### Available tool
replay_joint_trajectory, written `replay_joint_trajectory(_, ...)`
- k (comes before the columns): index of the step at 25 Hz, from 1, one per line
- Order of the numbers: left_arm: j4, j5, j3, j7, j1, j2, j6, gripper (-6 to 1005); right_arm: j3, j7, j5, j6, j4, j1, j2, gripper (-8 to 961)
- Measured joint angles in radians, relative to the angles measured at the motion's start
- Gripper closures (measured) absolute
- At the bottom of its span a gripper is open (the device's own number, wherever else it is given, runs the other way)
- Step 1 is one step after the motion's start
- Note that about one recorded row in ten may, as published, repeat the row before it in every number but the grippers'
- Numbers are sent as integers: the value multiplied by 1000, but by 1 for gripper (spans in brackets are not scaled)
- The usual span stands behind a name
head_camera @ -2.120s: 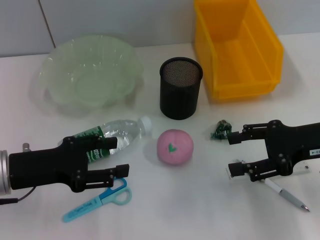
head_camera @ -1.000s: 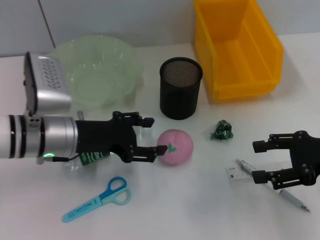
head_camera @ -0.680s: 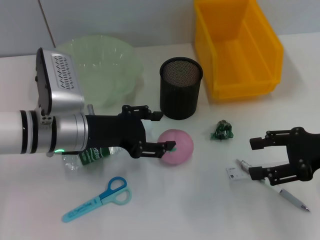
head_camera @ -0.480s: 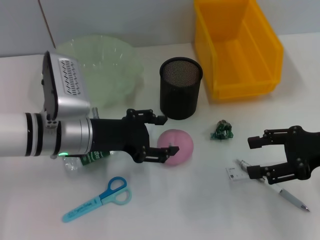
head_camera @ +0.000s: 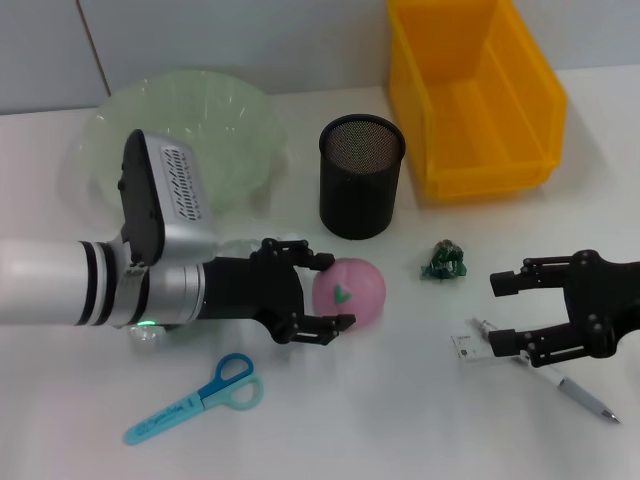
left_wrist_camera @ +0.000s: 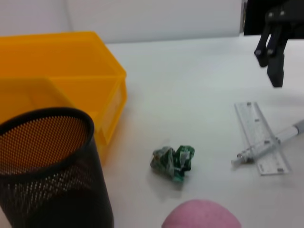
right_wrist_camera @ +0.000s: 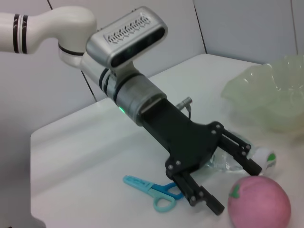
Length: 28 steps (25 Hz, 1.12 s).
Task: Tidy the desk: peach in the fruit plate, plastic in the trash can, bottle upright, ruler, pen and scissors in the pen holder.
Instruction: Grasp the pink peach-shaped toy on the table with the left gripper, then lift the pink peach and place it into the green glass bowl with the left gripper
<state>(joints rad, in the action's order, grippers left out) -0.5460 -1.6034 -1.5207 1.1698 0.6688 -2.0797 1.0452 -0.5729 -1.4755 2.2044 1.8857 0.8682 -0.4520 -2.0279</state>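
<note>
A plain white table (head_camera: 400,420) fills the lower part of the head view, its surface smooth and matte, with soft shadows lying on it. Behind it stands a pale grey wall (head_camera: 250,40), meeting the tabletop along the far edge, with 1 dark vertical seam (head_camera: 92,45) at its left. The right wrist view shows the same table (right_wrist_camera: 95,142) from the opposite side, its rounded corner and near edge in sight, and the grey wall panels (right_wrist_camera: 247,28) behind are split by 3 thin seams.
</note>
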Motion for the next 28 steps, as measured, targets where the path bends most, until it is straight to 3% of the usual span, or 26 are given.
replay_joint_trajectory(13, -4, 7, -60, 1, 0, 0, -73, 269, -1, -15, 1, -2, 0, -13, -8, 135)
replay_joint_trajectory(24, -11, 66, -71, -11, -12, 0, -78, 670, -1, -29, 1, -2, 1, -14, -10, 136)
replay_joint_trajectory(28, -18, 82, -78, -11, -15, 0, -71, 715, 0, -38, -1, -2, 13, -14, -9, 136)
